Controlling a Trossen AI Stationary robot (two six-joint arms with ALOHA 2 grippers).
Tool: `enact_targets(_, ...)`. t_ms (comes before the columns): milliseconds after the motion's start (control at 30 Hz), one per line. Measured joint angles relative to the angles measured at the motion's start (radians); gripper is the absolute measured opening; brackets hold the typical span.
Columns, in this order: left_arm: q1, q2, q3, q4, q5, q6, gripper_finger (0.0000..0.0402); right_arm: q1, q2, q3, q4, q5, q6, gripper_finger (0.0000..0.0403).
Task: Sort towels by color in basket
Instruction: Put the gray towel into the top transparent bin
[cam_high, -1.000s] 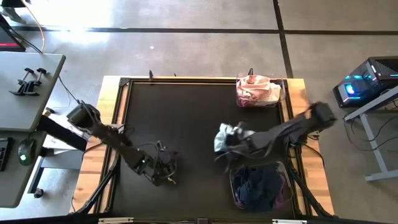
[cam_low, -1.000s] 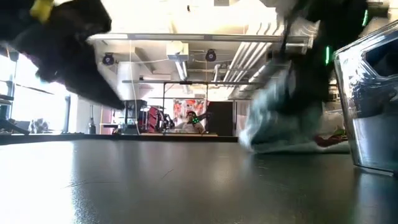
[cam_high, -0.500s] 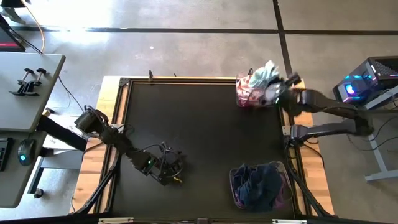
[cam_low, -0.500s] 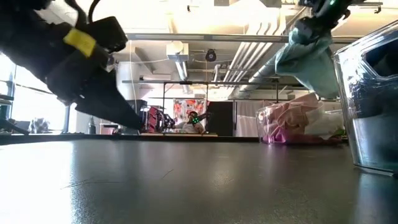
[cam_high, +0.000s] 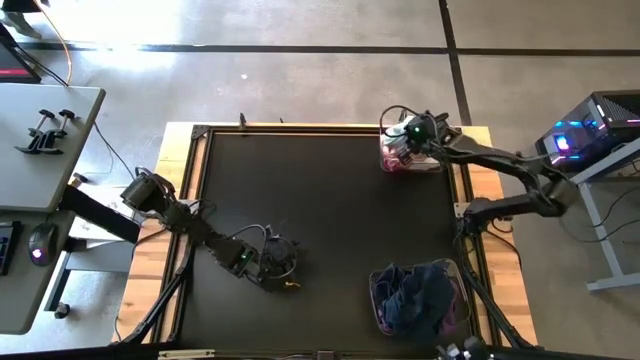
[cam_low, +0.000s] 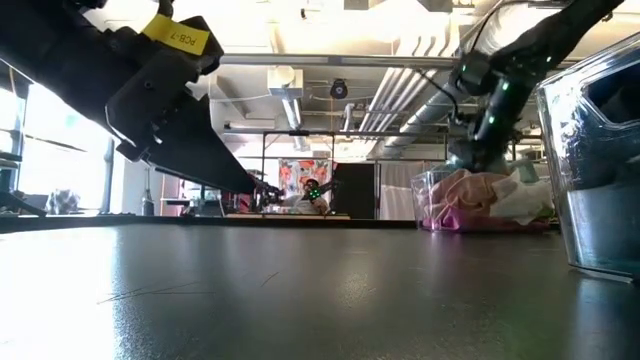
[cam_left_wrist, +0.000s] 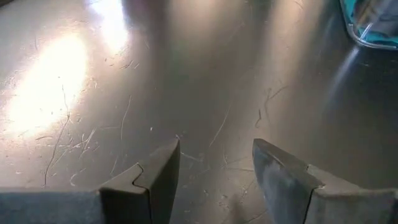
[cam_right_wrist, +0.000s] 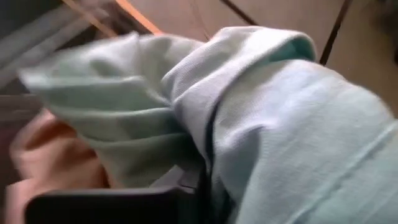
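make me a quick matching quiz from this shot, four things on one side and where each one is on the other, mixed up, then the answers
Things:
1. left gripper
2. right gripper
3. mint towel
4. bin of dark towels

Places:
A. at the table's near right corner
B. over the bin of pink and white towels at the far right corner
C. right in front of the right wrist camera
D. low over bare table, near the front, left of centre

Pairs: 1-D, 2-B, 3-C, 4-A
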Motion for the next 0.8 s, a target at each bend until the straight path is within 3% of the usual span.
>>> enact_targets(200,-0.002,0.0,0.0,0.028,0.01,-0.008,0.0188,-0.056,0.066,0.094,-0.132,-0.126,0.018,0.0131)
enact_targets(367,0.004,0.0,0.0,0.133,0.011,0.045,0.0188,-0.059,0.052,0.303,-0.438,-0.205,0.069,0.0175)
enact_targets(567,0.031,0.0,0.001,0.264,0.011,0.19,0.0188,-0.059,0.05,0.55,-0.773,-0.21,0.147,0.0182)
enact_targets(800,0.083,0.0,0.001,0.27,0.011,0.193,0.0188,-0.059,0.05,0.57,-0.628,-0.129,0.149,0.0142)
